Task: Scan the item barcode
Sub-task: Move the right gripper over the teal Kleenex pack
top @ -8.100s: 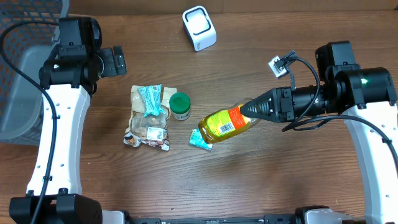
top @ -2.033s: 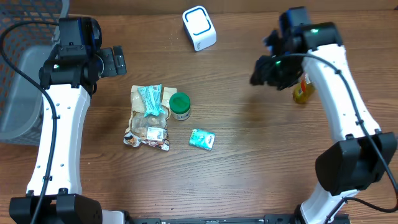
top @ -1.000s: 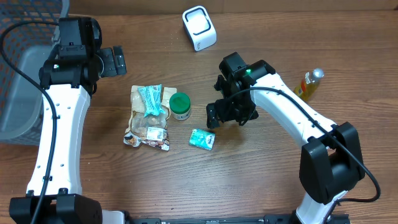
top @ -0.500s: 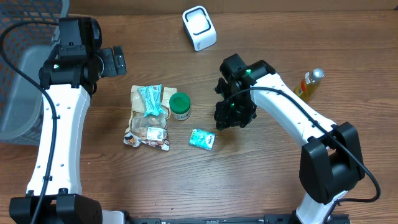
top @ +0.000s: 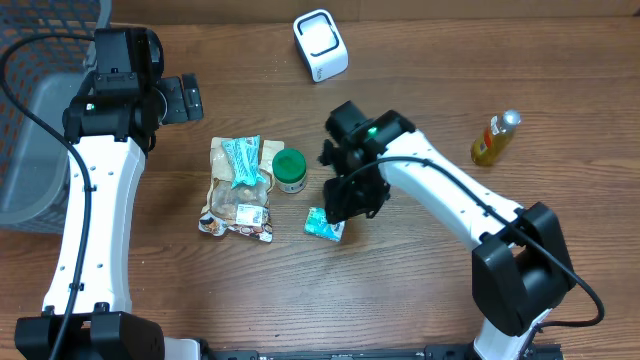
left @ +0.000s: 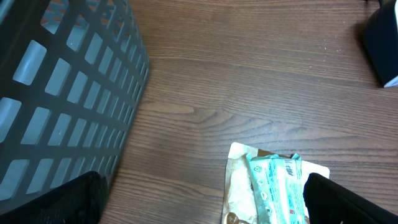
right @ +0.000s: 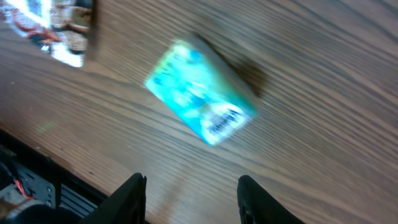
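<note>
While the right end effector (right: pixel 189 198) is hovering with fingers part-spread and empty, the teal packet (right: pixel 200 92) is lying on the counter (top: pixel 420 290) just ahead of its tips, long axis slanting across their line, so a wrist turn looks needed. The left end effector (top: pixel 188 98), spread wide, is hanging much farther off. A green-capped jar (top: pixel 290 170) and snack bags (top: pixel 238 190) are sitting near the packet, not touching it.

The left arm (top: pixel 95 190) and right arm (top: pixel 450 190) have white curved links with black joint housings. A black cable (top: pixel 88 235) runs along the left arm. A green light (top: pixel 372 128) glows just behind the right gripper (right: pixel 191 183).
</note>
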